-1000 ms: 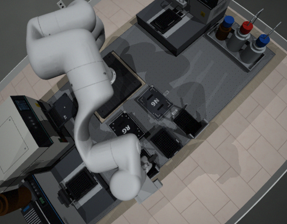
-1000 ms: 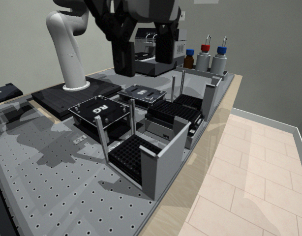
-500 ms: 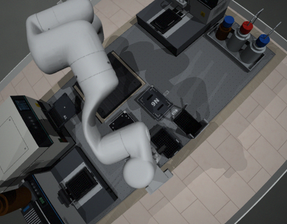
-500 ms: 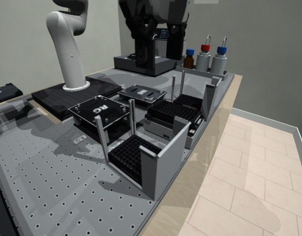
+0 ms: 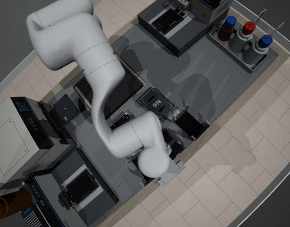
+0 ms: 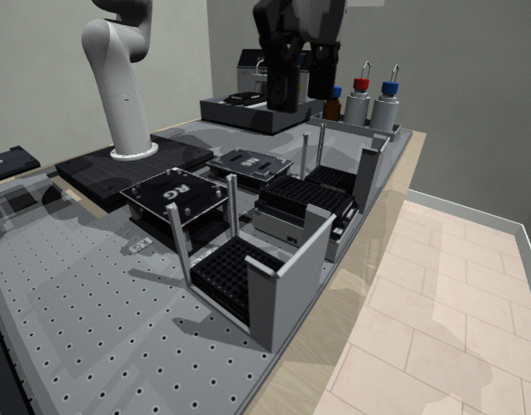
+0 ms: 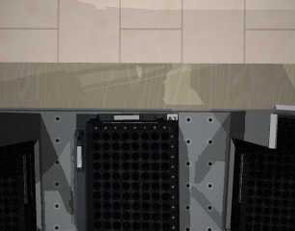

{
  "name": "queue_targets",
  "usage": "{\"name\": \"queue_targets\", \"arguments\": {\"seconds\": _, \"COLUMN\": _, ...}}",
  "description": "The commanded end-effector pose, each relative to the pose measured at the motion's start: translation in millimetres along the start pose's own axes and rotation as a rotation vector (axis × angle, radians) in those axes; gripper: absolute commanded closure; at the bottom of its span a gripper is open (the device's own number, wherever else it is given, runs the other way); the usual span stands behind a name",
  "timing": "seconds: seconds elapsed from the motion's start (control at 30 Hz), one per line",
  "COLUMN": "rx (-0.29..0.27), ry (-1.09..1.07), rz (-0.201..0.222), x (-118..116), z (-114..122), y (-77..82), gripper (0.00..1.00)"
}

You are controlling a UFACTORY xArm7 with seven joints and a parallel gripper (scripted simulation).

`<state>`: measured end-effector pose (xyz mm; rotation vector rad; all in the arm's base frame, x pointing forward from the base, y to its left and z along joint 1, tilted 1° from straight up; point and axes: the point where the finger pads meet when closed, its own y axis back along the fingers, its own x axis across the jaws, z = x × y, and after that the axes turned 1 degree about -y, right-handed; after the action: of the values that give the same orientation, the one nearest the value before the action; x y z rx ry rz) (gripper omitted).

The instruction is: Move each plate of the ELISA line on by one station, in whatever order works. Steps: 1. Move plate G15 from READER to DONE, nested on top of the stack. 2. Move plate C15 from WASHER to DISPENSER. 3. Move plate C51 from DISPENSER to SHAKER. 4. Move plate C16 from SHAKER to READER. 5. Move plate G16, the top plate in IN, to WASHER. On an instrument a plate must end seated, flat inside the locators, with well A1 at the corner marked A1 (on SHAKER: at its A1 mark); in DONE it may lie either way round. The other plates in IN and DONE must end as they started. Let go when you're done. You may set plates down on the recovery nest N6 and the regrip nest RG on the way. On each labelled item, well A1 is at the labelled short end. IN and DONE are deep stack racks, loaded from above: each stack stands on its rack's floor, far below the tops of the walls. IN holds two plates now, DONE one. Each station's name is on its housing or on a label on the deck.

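Observation:
My gripper (image 6: 301,100) is open and empty, high above the shaker. In the wrist view a black well plate (image 7: 133,178) sits on the shaker straight below, with a white label at its end towards the table edge; I cannot read it. This plate also shows in the side view (image 6: 306,196). The DONE rack (image 6: 230,272) holds a plate low inside its walls, to the right in the wrist view (image 7: 272,183). The IN rack (image 5: 190,124) holds plates on the shaker's other side (image 7: 12,188). One plate sits on the washer (image 5: 81,187) and one on the dispenser (image 5: 167,20). The reader tray (image 5: 64,108) shows no wells.
The N6 nest (image 5: 155,103) and the RG nest (image 6: 176,194) stand bare beside the racks. The racks' tall posts and grey walls (image 6: 284,285) rise on both sides of the shaker. Three bottles (image 5: 247,36) stand at the far corner. My arm hides the DONE rack from above.

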<state>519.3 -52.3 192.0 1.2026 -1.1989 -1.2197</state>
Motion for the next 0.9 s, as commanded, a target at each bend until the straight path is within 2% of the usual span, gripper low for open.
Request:
{"name": "queue_targets", "arguments": {"seconds": 0.0, "rx": 0.006, "ry": 0.007, "rz": 0.000, "x": -14, "z": -1, "y": 2.2, "gripper": 0.00}}
{"name": "queue_targets", "arguments": {"seconds": 0.3, "rx": 0.006, "ry": 0.007, "rz": 0.000, "x": -44, "z": -1, "y": 2.2, "gripper": 0.00}}
{"name": "queue_targets", "arguments": {"seconds": 0.47, "rx": 0.006, "ry": 0.007, "rz": 0.000, "x": -53, "z": 0, "y": 2.2, "gripper": 0.00}}
{"name": "queue_targets", "arguments": {"seconds": 0.87, "rx": 0.006, "ry": 0.007, "rz": 0.000, "x": -53, "z": 0, "y": 2.2, "gripper": 0.00}}
